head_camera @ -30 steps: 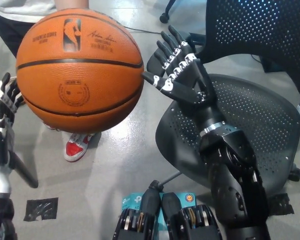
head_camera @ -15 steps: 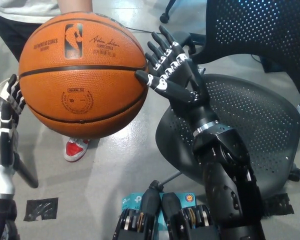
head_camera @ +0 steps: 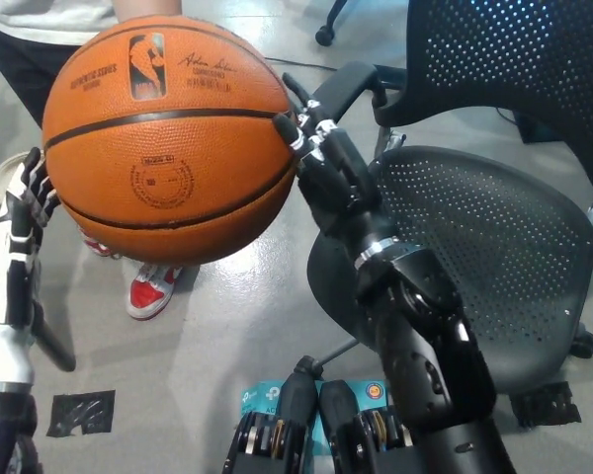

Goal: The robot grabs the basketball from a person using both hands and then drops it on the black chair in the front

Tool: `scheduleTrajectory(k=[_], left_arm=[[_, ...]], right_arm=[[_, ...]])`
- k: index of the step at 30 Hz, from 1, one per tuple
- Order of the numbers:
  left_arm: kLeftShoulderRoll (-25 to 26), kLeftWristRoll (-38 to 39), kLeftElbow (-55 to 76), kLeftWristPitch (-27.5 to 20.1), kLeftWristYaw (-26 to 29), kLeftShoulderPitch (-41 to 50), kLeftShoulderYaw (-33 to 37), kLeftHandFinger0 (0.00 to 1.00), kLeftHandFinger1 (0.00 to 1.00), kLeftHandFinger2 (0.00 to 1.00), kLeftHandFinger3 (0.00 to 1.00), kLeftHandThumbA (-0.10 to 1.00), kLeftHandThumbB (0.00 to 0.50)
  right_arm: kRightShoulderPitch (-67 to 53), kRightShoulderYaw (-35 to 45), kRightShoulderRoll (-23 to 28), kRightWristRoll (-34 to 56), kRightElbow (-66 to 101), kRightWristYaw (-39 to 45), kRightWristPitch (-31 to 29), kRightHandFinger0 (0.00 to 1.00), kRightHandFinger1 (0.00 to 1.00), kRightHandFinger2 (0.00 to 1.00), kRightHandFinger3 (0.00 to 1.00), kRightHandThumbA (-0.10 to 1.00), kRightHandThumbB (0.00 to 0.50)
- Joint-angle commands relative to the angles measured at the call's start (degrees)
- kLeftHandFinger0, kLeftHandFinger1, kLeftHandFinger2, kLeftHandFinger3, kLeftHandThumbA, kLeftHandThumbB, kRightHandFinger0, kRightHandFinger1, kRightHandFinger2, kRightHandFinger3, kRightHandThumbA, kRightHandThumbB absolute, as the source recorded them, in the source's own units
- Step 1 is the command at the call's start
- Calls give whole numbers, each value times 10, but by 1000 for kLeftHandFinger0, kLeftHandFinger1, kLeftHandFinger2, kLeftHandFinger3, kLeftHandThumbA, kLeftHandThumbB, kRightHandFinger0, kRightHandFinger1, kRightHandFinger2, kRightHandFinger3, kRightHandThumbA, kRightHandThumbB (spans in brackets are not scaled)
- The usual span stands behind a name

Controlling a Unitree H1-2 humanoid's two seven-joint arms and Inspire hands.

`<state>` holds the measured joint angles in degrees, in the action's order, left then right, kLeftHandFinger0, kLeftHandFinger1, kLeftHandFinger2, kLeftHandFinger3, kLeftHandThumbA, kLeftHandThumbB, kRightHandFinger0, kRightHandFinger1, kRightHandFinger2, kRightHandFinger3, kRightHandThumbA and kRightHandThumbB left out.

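Observation:
An orange basketball (head_camera: pixel 168 138) hangs at the upper left of the head view, with a person's forearm (head_camera: pixel 143 8) reaching it from above. My black right hand (head_camera: pixel 321 168) is at the ball's right side, only its fingertips and thumb at the ball's edge. My white left hand (head_camera: pixel 22 237) stands upright at the ball's lower left, open, its fingertips (head_camera: pixel 35 178) at the ball's edge; contact is unclear. The black mesh chair (head_camera: pixel 494 247) sits to the right, its seat partly under my right arm.
The person stands behind the ball, with a red shoe (head_camera: pixel 153 288) on the grey floor below it. The chair's backrest (head_camera: pixel 514 69) rises at the upper right. A black tape patch (head_camera: pixel 79 413) marks the floor at lower left.
My right hand has swung left, closer in at the ball's right side. The left hand has stayed about where it was, at the ball's left edge.

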<state>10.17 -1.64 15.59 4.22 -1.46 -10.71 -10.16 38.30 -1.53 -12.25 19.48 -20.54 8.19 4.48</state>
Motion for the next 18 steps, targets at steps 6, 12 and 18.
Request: scheduleTrajectory(k=[6, 12, 18], left_arm=[[-26, -29, -3, 1, 18, -49, 37, 1000, 1000, 1000, 1000, 1000, 100], [-61, -35, -36, 53, 34, -100, 59, 1000, 1000, 1000, 1000, 1000, 115], [-96, -30, -97, 30, 63, -151, 68, 1000, 1000, 1000, 1000, 1000, 91]], right_arm=[[28, -47, -41, -45, -27, 9, -42, 1000, 1000, 1000, 1000, 1000, 380], [11, -73, -68, -67, -35, 3, -66, 1000, 1000, 1000, 1000, 1000, 361], [6, -88, -82, -96, -71, -18, -119, 1000, 1000, 1000, 1000, 1000, 320]])
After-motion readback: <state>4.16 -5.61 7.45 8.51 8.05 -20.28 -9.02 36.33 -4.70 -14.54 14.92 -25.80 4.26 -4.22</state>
